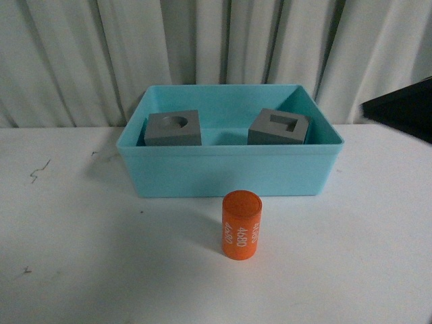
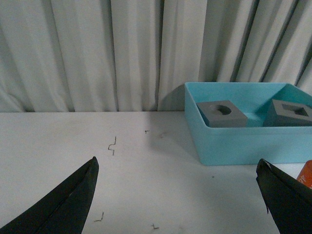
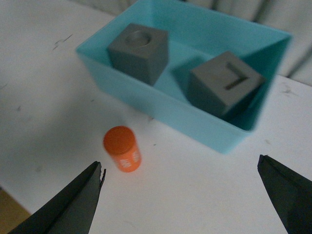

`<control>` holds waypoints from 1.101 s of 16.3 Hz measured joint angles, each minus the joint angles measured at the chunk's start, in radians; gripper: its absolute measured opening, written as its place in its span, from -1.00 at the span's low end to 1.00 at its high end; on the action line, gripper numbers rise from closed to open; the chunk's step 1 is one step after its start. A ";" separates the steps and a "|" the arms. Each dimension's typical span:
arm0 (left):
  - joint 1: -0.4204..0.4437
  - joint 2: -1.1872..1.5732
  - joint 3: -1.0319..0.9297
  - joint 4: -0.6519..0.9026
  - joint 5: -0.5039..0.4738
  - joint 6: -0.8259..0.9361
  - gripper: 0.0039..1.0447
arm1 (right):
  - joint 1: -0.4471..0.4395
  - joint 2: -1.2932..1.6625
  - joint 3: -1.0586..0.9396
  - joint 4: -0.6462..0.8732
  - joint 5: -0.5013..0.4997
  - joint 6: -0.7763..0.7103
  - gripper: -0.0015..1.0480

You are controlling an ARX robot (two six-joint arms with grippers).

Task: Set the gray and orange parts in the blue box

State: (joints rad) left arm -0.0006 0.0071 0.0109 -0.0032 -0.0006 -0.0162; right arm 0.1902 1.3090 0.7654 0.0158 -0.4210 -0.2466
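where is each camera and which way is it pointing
Front view: from the body, facing the blue box and orange cylinder; a dark arm part at the right edge.
Left wrist view: low over the table, looking toward the box; open left gripper shows.
Right wrist view: high, looking down on box and cylinder; open right gripper shows.
Shared: all three show both gray cubes inside the box.

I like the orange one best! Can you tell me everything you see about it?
The orange cylinder looks like matte plastic, with "4680" printed in white down its side. It stands upright on the white table, just in front of the blue box, not touching it. Nothing holds it.
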 joint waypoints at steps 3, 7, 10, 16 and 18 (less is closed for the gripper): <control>0.000 0.000 0.000 0.000 0.000 0.000 0.88 | 0.132 0.165 0.075 -0.001 0.023 -0.085 0.87; 0.000 0.000 0.000 0.000 0.000 0.000 0.88 | 0.198 0.351 0.150 0.034 0.082 -0.094 0.87; 0.000 0.000 0.000 0.000 0.000 0.000 0.88 | 0.227 0.420 0.187 0.044 0.092 -0.088 0.87; 0.000 0.000 0.000 0.000 0.000 0.000 0.88 | 0.268 0.548 0.250 0.078 0.139 -0.061 0.87; 0.000 0.000 0.000 0.000 0.000 0.000 0.88 | 0.270 0.633 0.301 0.079 0.160 -0.008 0.87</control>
State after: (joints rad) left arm -0.0006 0.0074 0.0109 -0.0032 -0.0006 -0.0158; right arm 0.4599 1.9423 1.0664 0.0952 -0.2611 -0.2550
